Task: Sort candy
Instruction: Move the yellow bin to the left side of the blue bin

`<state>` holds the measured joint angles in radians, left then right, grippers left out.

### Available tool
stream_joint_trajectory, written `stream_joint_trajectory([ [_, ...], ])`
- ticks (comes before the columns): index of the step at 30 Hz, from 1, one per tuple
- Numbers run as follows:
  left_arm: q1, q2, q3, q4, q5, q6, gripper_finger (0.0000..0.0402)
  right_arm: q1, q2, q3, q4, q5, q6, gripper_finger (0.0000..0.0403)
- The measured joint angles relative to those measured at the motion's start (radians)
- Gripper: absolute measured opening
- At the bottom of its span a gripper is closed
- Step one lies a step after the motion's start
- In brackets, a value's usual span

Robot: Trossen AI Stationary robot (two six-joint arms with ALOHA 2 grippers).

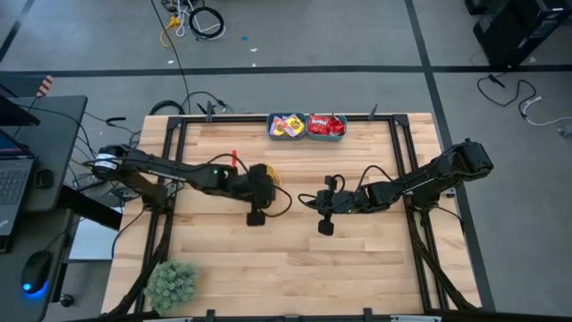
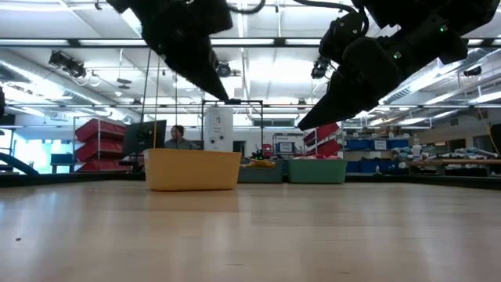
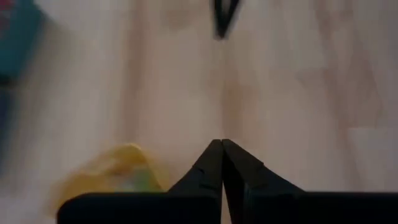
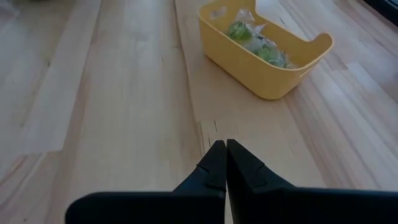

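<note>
1. The left gripper [image 1: 256, 217] hangs above the middle of the table [image 1: 295, 268], left of centre, its fingers pressed together with nothing between them in the left wrist view [image 3: 221, 163].
2. The right gripper [image 1: 325, 227] hangs just right of centre, near the left one but apart from it; its fingers [image 4: 225, 163] also meet tip to tip and hold nothing.
3. A yellow bin [image 1: 269, 175] sits beside the left arm's wrist, on the side toward the far edge, largely hidden under the arm from above. The right wrist view shows most of it, with pale green candy [image 4: 256, 43] in clear wrappers lying inside.
4. In the low view the yellow bin [image 2: 192, 169] stands on bare wood with both arms hanging above and in front of it, neither touching the table.
5. At the middle of the far edge two teal bins stand side by side, touching. The left one [image 1: 271, 125] holds yellow candy [image 1: 286, 125] with purple marks; the right one [image 1: 342, 131] holds red candy [image 1: 325, 124].
6. A small red thing [image 1: 234, 158] shows just beyond the left arm, toward the far edge; what it is cannot be told.
7. A green plant ball [image 1: 171, 283] sits at the near left corner, well apart from both grippers.
8. Beyond the table, cables [image 1: 198, 20] lie on the floor, a laptop [image 1: 11, 174] and mouse [image 1: 34, 265] rest on a desk to the left, and a person [image 2: 179, 137] sits behind a monitor far off in the room
</note>
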<state>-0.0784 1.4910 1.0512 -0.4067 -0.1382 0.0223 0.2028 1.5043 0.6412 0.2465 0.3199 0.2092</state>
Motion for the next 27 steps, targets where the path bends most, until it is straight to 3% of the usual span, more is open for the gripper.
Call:
stream_joint_trajectory([
  [2, -0.007, 0.025, -0.032, 0.042, 0.049, -0.074, 0.0007, 0.0, 0.0, 0.0, 0.0, 0.0, 0.0, 0.0],
  [6, -0.014, 0.097, -0.113, 0.037, 0.017, -0.162, 0.0003, 0.001, 0.0, 0.0, -0.004, 0.0, 0.001, 0.0],
  [13, 0.002, 0.14, -0.195, 0.087, -0.204, -0.203, 0.0001, 0.002, 0.0, 0.0, -0.001, 0.0, 0.001, 0.0],
  [17, 0.049, 0.133, -0.223, 0.108, -0.281, -0.21, 0.0001, 0.002, 0.0, 0.0, -0.003, 0.0, 0.001, 0.0],
  [27, 0.082, 0.133, -0.257, 0.429, -0.186, -0.16, 0.0, 0.002, 0.0, 0.0, -0.008, 0.0, 0.001, 0.0],
])
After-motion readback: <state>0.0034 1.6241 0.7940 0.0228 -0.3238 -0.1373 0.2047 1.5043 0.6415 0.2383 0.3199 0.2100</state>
